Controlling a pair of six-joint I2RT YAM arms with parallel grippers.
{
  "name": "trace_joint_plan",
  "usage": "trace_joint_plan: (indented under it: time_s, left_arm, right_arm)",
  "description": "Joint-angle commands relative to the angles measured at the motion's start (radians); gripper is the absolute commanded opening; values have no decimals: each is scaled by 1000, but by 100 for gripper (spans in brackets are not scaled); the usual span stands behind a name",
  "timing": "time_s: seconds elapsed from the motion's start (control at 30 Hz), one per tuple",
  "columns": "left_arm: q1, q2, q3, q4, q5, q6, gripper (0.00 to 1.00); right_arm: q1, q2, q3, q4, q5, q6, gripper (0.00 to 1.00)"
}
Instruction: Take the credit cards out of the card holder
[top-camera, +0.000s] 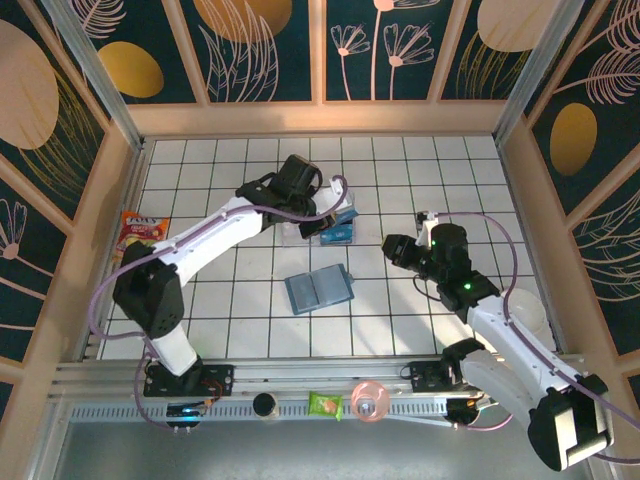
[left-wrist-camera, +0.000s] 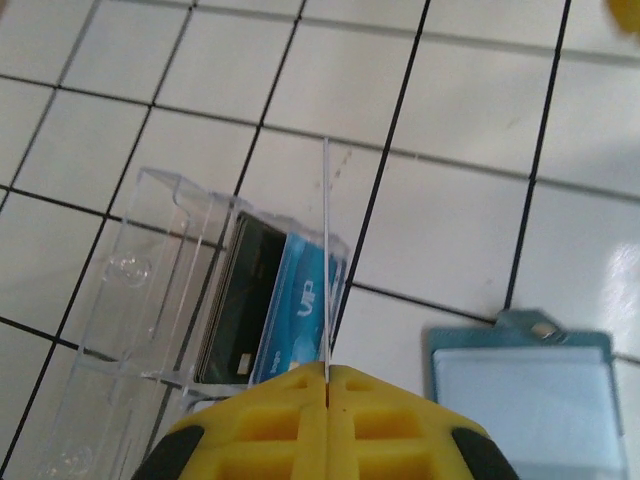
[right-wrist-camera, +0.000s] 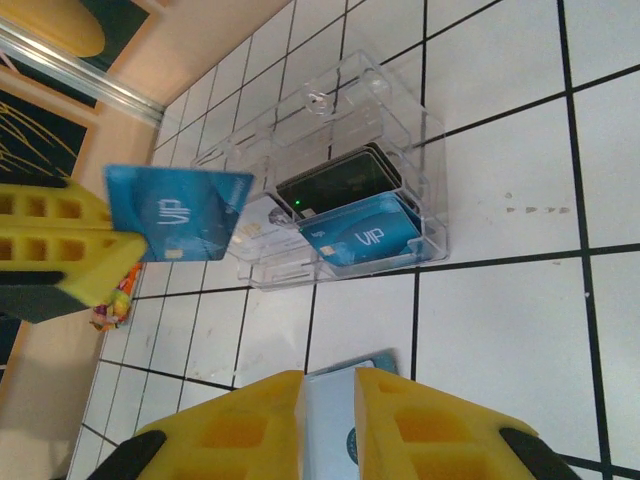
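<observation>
Pressed together, the left end effector (left-wrist-camera: 327, 368) pinches a blue credit card (left-wrist-camera: 326, 250) edge-on, long axis pointing away, over the clear tray (left-wrist-camera: 150, 260). Below, the card holder (top-camera: 320, 290) lies open between both arms; the right end effector (right-wrist-camera: 328, 378) is slightly spread, seemingly empty.

Left arm (top-camera: 215, 235) reaches to upper centre, left gripper (left-wrist-camera: 327, 375) pinching blue card (right-wrist-camera: 175, 215); right gripper (right-wrist-camera: 330, 385) centre-right, jaws slightly apart

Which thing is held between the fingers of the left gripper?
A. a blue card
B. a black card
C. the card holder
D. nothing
A: the left gripper is shut on a blue card, held up beside the clear tray.
</observation>
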Motion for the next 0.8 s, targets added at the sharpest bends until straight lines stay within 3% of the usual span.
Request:
trace_joint_plan:
  time_s: [0.0,0.3,0.77]
  left_arm:
    - [0,56,79,-132,-39,153,0]
    - [0,158,200,-220,-39,263,0]
    - [0,211,157,-157,-48,319,0]
  right_arm:
    - [-17,14,-6,-13,-10,-23,20]
    - [-34,68,6,-25,5,-23,20]
    - [-44,134,26,-13,12,-13,20]
